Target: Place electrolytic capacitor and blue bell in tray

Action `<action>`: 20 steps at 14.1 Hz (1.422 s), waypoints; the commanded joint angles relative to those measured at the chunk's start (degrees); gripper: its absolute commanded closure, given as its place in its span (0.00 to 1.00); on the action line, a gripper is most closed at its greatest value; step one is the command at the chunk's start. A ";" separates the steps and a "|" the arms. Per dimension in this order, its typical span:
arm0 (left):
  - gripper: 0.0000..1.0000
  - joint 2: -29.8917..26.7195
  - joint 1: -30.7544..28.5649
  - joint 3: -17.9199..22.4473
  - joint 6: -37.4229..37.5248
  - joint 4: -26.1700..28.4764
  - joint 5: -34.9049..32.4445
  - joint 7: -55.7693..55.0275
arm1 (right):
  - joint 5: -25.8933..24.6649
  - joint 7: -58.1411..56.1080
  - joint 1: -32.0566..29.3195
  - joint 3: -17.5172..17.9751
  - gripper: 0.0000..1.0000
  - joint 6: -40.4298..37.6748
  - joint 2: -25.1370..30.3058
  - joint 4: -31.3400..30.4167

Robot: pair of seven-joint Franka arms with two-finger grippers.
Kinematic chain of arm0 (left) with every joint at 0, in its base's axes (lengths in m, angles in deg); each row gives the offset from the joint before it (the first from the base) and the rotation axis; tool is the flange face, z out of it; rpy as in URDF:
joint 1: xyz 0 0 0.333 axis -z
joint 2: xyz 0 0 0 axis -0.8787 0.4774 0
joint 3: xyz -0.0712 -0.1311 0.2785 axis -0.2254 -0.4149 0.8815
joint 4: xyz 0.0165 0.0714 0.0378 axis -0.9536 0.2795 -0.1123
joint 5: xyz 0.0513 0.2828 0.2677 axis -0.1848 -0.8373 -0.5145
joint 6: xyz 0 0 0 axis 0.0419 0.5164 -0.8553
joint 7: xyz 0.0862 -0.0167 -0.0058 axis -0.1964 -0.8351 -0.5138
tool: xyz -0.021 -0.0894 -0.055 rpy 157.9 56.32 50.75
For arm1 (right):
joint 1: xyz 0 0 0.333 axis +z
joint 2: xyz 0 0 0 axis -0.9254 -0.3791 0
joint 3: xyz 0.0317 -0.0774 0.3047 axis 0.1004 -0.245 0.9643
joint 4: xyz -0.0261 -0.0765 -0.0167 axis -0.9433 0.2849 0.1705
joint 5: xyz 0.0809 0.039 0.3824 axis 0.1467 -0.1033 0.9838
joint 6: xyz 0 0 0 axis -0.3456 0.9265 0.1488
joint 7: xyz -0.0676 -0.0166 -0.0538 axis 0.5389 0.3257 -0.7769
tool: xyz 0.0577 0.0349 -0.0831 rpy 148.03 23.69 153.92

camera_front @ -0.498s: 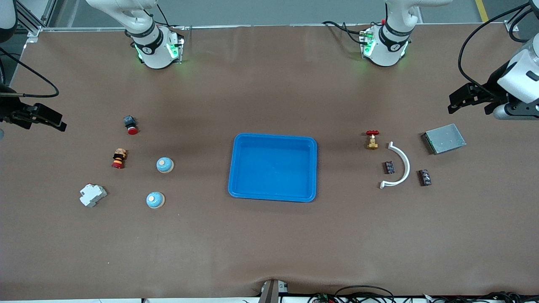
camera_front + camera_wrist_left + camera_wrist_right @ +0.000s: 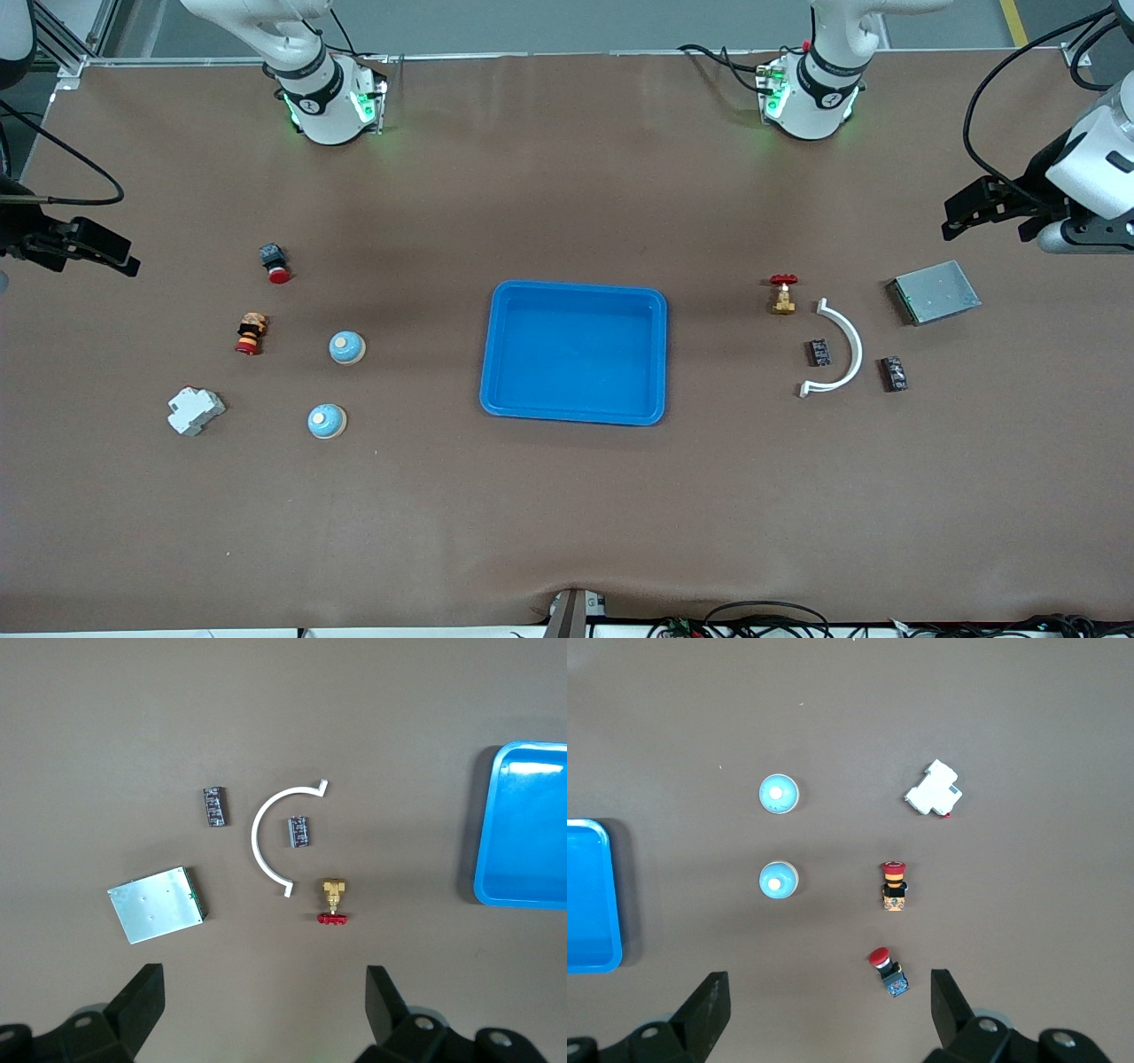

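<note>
Two blue bells sit on the brown bench [image 2: 567,532] toward the right arm's end: one bell [image 2: 347,346] at about 9 o'clock from the blue tray [image 2: 659,354], the other bell [image 2: 327,421] nearer the front camera, at about 8 o'clock from the tray. The tray lies at the bench's middle with nothing in it. Toward the left arm's end, two small dark capacitors lie flat: one capacitor [image 2: 819,353] inside the curve of a white arc-shaped piece [image 2: 852,341], the second capacitor [image 2: 894,373] just outside that curve. A brass valve with a red handwheel [image 2: 782,293] stands at 11 o'clock from the inner capacitor, and a flat grey metal box [image 2: 935,291] lies at 2 o'clock from the arc.

Both arms wait, raised. The left gripper [image 2: 264,1010] hangs over the left arm's end with its jaws spread wide, holding nothing. The right gripper [image 2: 829,1014] hangs over the right arm's end, equally wide and empty.
</note>
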 commanded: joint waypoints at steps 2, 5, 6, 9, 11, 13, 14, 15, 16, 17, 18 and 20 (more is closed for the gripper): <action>0.00 0.72 0.35 -0.08 0.14 -0.50 -1.19 -1.11 | 0.84 2.21 -0.51 1.15 0.00 0.01 1.87 -2.31; 0.00 1.86 0.18 -0.08 0.06 -0.85 -1.28 -0.32 | 0.84 7.30 2.38 1.15 0.00 1.58 2.22 -4.85; 0.00 2.73 0.09 0.00 0.06 -1.54 -1.28 -0.14 | 0.84 9.32 3.43 1.24 0.00 2.98 2.57 -6.78; 0.00 5.55 -0.78 0.35 0.06 -3.13 -1.28 0.04 | 0.84 12.59 6.16 1.15 0.00 10.97 5.12 -15.73; 0.00 6.95 -1.14 0.44 -0.21 -3.31 -1.54 0.12 | 0.84 13.82 7.57 1.24 0.00 15.28 5.47 -20.75; 0.00 8.09 -1.14 0.44 -0.38 -3.22 -3.03 0.12 | 0.84 15.48 8.97 1.24 0.00 20.72 5.39 -25.67; 0.00 8.71 -1.14 0.44 -0.47 -3.13 -3.13 0.12 | 0.84 16.89 10.11 1.15 0.00 23.27 5.21 -28.22; 0.00 9.67 -1.14 0.53 -0.47 -3.13 -3.91 -0.14 | 0.84 17.94 10.73 1.15 0.00 25.74 5.04 -30.42; 0.00 10.73 -1.58 0.44 -0.47 -3.13 -6.09 0.12 | 0.84 18.39 11.43 1.15 0.00 29.42 4.86 -33.22; 0.00 11.52 -2.37 0.27 -0.56 -3.05 -6.72 0.12 | 0.84 18.39 11.88 1.15 0.00 33.02 4.69 -35.34; 0.00 12.40 -2.55 0.27 -0.99 -3.13 -6.47 0.12 | 0.75 18.48 12.06 1.15 0.00 35.75 3.90 -36.75; 0.00 14.24 -3.86 0.27 -3.18 -2.87 -6.12 0.12 | 0.66 18.48 12.06 1.15 0.00 37.71 1.27 -37.03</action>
